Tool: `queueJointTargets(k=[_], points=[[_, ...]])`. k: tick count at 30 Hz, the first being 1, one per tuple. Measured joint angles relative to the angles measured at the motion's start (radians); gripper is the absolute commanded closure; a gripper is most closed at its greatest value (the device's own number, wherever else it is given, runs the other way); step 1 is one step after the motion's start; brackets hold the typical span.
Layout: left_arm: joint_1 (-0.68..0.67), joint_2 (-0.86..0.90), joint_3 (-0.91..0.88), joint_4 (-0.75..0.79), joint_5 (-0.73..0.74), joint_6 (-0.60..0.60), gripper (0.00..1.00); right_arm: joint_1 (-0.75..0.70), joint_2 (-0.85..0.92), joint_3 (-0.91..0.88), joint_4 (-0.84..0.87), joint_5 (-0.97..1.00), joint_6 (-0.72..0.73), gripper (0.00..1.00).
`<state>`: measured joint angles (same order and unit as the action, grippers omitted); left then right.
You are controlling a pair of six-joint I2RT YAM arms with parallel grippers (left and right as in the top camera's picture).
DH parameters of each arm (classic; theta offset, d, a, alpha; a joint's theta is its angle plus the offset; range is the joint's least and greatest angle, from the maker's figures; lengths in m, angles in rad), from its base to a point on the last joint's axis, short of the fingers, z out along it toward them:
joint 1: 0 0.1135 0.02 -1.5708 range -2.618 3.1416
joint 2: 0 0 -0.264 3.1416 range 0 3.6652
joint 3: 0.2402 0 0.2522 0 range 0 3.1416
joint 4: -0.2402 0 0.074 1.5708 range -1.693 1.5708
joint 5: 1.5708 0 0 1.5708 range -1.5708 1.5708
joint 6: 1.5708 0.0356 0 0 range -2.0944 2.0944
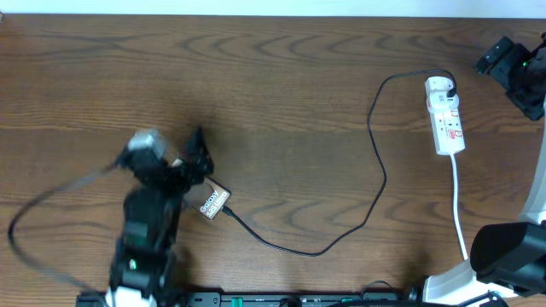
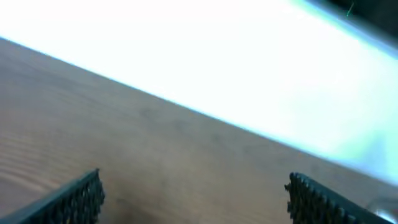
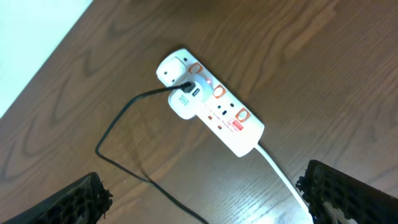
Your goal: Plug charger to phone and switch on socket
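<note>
- Fingers (image 3: 74, 202) of my right gripper (image 3: 208, 199) are spread wide and empty above the socket (image 3: 214, 106); my left gripper (image 2: 196, 208) is likewise released.
- The charger (image 3: 124, 134) is plugged into the socket; I judge drawing back my left arm comes next, while my right arm stays still.
- Far off, the phone (image 1: 213, 203) lies at the cable's tip; I can't tell if it's seated.

Wood table (image 1: 281, 85). Left arm (image 1: 149, 213), blurred, sits over phone (image 1: 215, 203); only phone's corner w/ white lettering shows. Charger (image 1: 317, 253) cable leaves phone's edge, loops rt & up to socket (image 1: 445, 115), plugged in at its far end. Socket's white cord (image 1: 458, 205) runs to near edge. Right arm (image 1: 522, 72) near socket, not touching.
</note>
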<state>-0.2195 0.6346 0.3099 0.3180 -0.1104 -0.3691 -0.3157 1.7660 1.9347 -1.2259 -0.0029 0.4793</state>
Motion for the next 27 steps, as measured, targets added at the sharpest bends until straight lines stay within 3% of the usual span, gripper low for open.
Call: queueJointTargets(k=[3, 7, 20, 27], points=[[0.038, -0.136, -0.158, 0.160, -0.009, -0.001, 0.08, 0.000, 0.000, 0.000, 0.000, 0.000, 0.003, 0.01], [0.099, -0.257, -0.283, 0.194, -0.019, 0.001, 0.08, 0.000, 0.000, 0.000, 0.000, 0.000, 0.003, 0.01], [0.210, -0.573, -0.304, -0.311, -0.004, 0.030, 0.08, 0.000, 0.000, 0.000, 0.000, 0.000, 0.003, 0.01], [0.246, -0.619, -0.289, -0.341, 0.042, 0.046, 0.08, 0.000, 0.000, 0.000, -0.001, 0.000, 0.004, 0.01]])
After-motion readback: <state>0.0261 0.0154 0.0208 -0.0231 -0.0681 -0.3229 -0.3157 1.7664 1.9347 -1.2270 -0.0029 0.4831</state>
